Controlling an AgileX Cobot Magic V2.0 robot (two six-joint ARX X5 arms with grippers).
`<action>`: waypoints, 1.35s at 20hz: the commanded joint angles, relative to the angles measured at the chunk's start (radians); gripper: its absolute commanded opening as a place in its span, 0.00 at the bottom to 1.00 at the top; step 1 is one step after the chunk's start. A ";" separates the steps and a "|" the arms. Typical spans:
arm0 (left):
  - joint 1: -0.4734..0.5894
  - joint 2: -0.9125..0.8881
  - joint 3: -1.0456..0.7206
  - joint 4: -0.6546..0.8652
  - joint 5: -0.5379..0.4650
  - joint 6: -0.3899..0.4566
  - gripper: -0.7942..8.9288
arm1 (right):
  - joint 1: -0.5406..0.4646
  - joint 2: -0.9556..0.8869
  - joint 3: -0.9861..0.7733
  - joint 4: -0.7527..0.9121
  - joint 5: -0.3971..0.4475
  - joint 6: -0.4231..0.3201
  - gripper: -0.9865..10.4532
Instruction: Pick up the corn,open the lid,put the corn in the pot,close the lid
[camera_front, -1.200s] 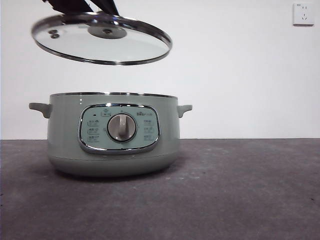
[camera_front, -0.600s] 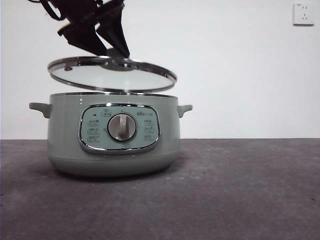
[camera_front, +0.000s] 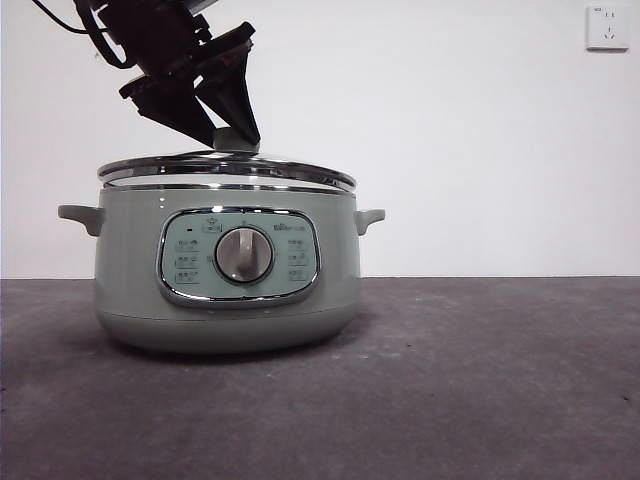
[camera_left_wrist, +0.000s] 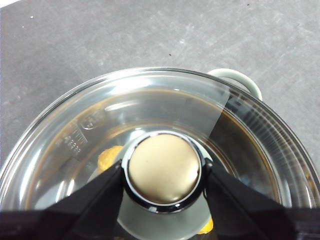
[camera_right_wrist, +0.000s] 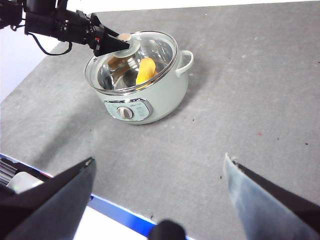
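Observation:
The sage-green pot (camera_front: 228, 270) stands on the dark table, with its dial facing the front camera. The glass lid (camera_front: 228, 170) hovers just above the pot's rim, and my left gripper (camera_front: 232, 138) is shut on the lid's knob (camera_left_wrist: 164, 168) from above. Through the glass the yellow corn (camera_right_wrist: 145, 70) shows inside the pot (camera_right_wrist: 145, 85), and bits of the corn (camera_left_wrist: 109, 157) peek out beside the knob. My right gripper (camera_right_wrist: 159, 175) hangs open high over the table's near side, well away from the pot and holding nothing.
A white wall socket (camera_front: 606, 27) sits at the upper right of the back wall. The table's near edge, with a blue strip (camera_right_wrist: 115, 210), runs below my right gripper. Grey tabletop (camera_right_wrist: 250, 100) stretches to the right of the pot.
The left gripper has lowered the lid from high above the pot down to just above the pot's rim. The pot has stayed in place.

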 joint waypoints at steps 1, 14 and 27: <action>0.003 -0.014 0.005 0.024 0.009 0.011 0.07 | 0.001 -0.005 -0.008 -0.026 0.002 0.001 0.46; 0.003 -0.014 -0.117 0.060 -0.016 0.011 0.07 | 0.001 -0.005 -0.008 -0.026 0.013 0.001 0.46; -0.011 -0.014 -0.117 0.074 -0.103 0.072 0.07 | 0.001 -0.005 -0.008 -0.026 0.034 0.001 0.46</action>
